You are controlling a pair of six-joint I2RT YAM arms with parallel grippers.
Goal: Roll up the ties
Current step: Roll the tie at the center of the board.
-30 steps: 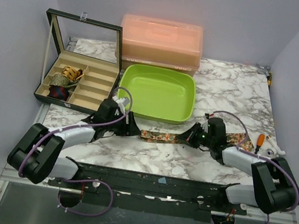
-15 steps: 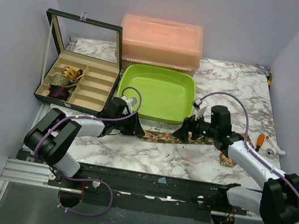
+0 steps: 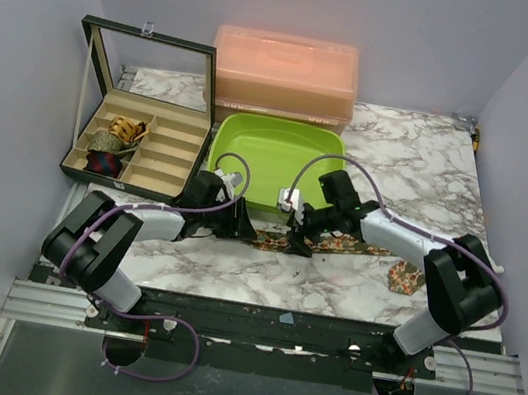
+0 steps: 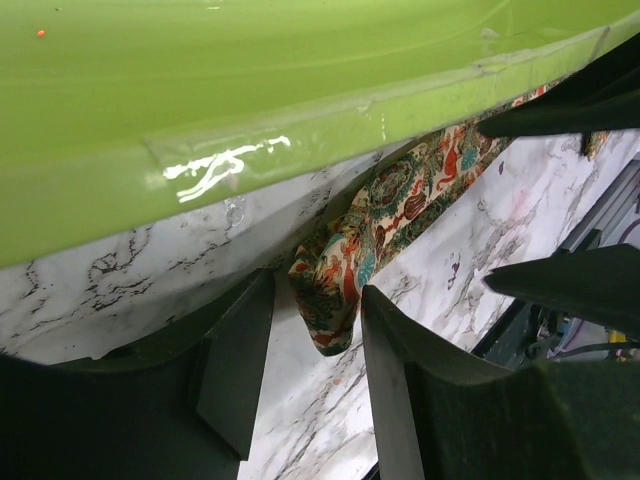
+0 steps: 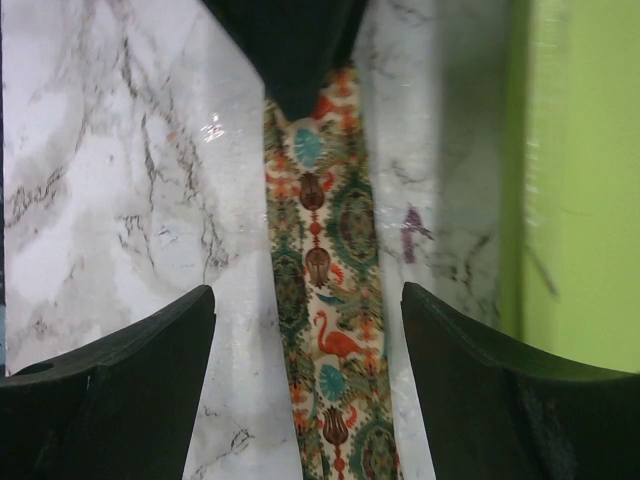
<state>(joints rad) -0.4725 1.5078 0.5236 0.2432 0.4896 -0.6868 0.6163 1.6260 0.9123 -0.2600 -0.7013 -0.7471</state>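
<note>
Tie (image 3: 357,246) lying flat on the marble table (image 3: 412,162), long axis running from the left gripper (image 3: 244,227) to beyond the right gripper (image 3: 300,234), parallel to the near wall of the lime-green tray (image 3: 216,154). Its narrow end (image 4: 330,300) pointed in between the left fingers (image 4: 235,370), which stood partly apart around it, not visibly clamped. The right jaws were spread wide, one finger (image 5: 110,390) on either side of the tie, the band passing lengthwise between them without touching.

Compared with a second before, the right gripper had left the tie's middle, travelled along it to just short of the left jaws, and gone from shut to wide. The left gripper had shifted slightly toward it.

The tray wall stood close beside both pairs of jaws on one side. On the other side lay bare marble. The tie's far end lay crumpled well to the right of the right jaws.
</note>
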